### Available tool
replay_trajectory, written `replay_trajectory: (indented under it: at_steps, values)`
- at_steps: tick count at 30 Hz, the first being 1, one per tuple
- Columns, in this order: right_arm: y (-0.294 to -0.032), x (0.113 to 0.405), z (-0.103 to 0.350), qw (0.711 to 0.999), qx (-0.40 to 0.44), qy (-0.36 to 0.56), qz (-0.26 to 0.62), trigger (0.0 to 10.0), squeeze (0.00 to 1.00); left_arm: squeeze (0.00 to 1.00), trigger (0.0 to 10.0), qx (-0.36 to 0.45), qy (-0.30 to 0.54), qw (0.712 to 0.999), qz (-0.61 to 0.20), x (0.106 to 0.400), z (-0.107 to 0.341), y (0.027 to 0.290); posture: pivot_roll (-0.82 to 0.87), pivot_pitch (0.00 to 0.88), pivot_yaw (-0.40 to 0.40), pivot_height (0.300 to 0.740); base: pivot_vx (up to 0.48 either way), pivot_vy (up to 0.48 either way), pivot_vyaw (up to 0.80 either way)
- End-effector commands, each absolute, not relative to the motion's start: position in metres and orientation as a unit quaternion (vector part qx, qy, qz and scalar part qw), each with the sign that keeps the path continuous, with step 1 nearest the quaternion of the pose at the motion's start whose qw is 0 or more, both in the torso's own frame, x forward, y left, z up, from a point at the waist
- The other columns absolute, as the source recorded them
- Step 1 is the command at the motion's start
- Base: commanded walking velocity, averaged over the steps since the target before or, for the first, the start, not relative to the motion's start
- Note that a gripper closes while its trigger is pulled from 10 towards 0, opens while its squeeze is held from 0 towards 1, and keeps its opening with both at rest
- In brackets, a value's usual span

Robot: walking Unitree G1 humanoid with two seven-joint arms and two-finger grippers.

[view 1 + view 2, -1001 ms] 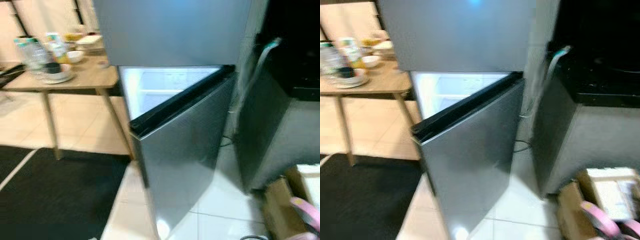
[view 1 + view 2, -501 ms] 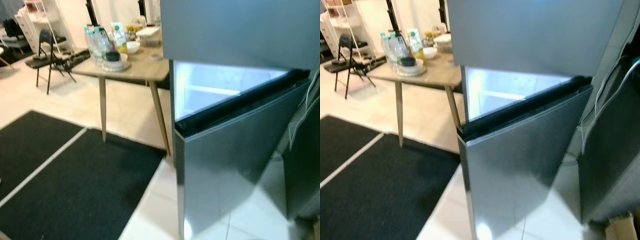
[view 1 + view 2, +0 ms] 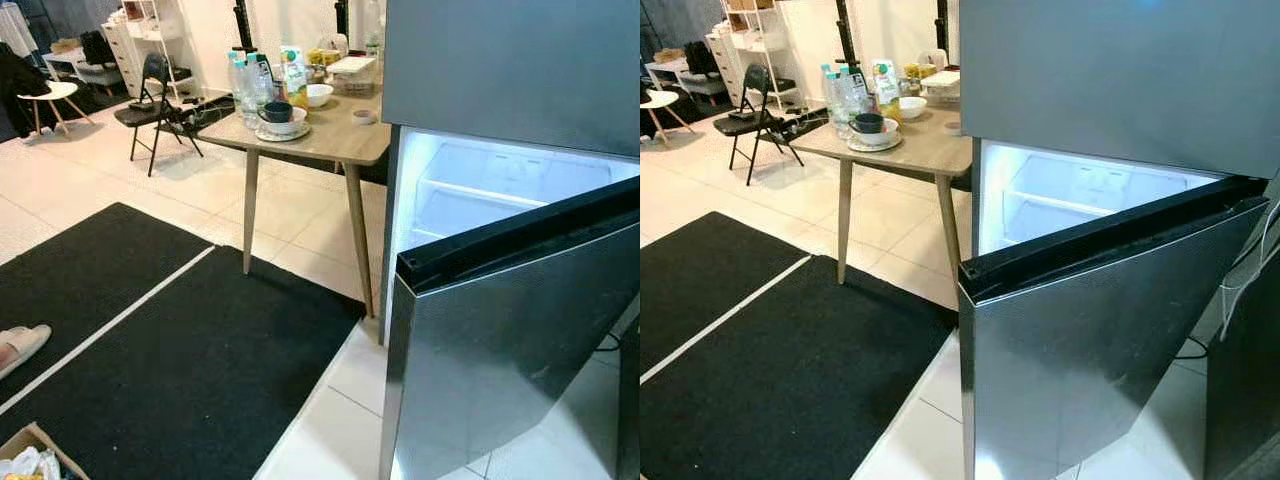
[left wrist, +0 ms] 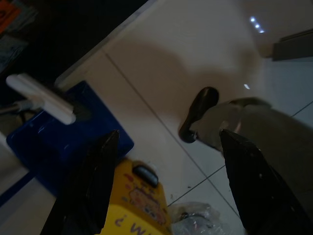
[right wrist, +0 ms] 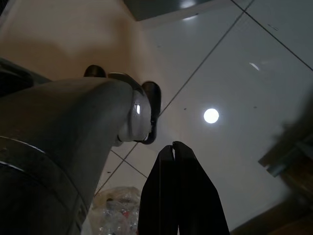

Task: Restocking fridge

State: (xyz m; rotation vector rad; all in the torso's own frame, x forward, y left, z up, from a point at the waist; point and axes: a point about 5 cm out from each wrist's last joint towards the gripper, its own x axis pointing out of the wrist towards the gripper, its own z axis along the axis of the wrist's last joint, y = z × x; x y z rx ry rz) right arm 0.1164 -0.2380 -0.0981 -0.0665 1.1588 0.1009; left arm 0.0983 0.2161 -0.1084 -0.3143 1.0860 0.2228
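Observation:
A silver fridge stands to the right, its upper door [image 3: 1120,70] closed. Its lower door [image 3: 1100,330] hangs ajar, and through the gap I see the lit white inside [image 3: 1070,200] with a shelf. On a wooden table [image 3: 330,125] left of the fridge stand several water bottles [image 3: 245,80], a carton, bowls [image 3: 280,112] and plates. My left gripper [image 4: 168,137] hangs open over a yellow package [image 4: 139,205] and a blue dustpan [image 4: 58,132] on the floor. My right gripper [image 5: 172,145] hangs shut above white tiles, holding nothing.
A black mat [image 3: 170,350] with a white stripe covers the floor in front of the table. A folding chair [image 3: 155,95] and shelves stand at the back left. A cardboard box [image 3: 30,455] sits at the lower left, with a slippered foot [image 3: 20,345] beside it.
The camera has swung to the left: the fridge now sits at the right of the picture, and the table, mat and room have come into view. The fridge door stands as before.

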Motion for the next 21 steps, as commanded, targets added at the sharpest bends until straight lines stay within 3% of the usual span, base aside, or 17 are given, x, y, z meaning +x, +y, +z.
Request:
replay_trajectory:
  at_steps: [1,21]
  values:
    - [-0.2341,0.1157,-0.0991,0.835,-0.03,0.547,0.057,10.0,0.0,0.0,10.0,-0.152,0.515,0.837,0.109,0.0972,-0.1084,0.2178,-0.09,0.0,0.041,0.74,0.281,0.0,0.0]
    - [-0.231,0.1145,-0.1,0.832,-0.025,0.549,0.068,10.0,0.0,0.0,10.0,-0.15,0.516,0.837,0.108,0.0961,-0.1085,0.2182,-0.1,0.0,0.035,0.74,0.324,0.0,0.0]
